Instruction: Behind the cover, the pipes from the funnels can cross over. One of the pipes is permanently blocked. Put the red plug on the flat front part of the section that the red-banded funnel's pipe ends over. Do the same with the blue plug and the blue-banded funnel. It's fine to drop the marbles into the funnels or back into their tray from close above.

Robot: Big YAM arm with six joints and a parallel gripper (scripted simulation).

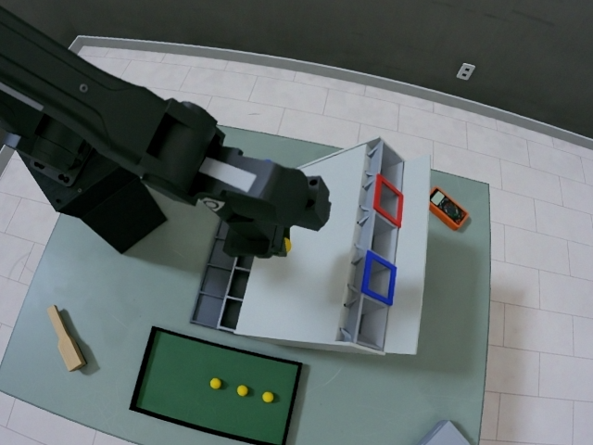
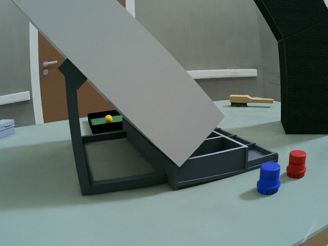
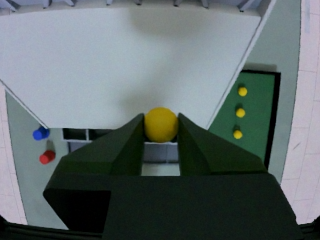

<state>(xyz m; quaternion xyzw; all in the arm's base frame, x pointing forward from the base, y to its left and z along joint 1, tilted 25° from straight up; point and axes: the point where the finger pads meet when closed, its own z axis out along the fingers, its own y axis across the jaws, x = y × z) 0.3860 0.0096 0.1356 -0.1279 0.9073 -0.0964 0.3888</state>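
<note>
My gripper (image 3: 160, 120) (image 1: 283, 247) is shut on a yellow marble (image 3: 161, 124) (image 1: 287, 245). It hangs high over the lower edge of the slanted grey cover (image 1: 306, 268) (image 3: 125, 65) (image 2: 127, 79), above the row of grey sections (image 1: 224, 292) (image 2: 225, 150). The red-banded funnel (image 1: 388, 199) and the blue-banded funnel (image 1: 379, 277) sit along the cover's top edge. The red plug (image 2: 296, 164) (image 3: 46, 157) and the blue plug (image 2: 268, 178) (image 3: 40, 133) stand on the table beside the sections. Three more marbles (image 1: 242, 390) (image 3: 240, 113) lie in the green tray (image 1: 182, 363) (image 3: 260, 100).
A wooden brush (image 1: 66, 338) (image 2: 248, 100) lies at the table's left. An orange meter (image 1: 447, 208) lies behind the funnels. The arm's black base (image 2: 304, 79) stands near the plugs. A grey box (image 2: 6, 127) sits at the table's edge.
</note>
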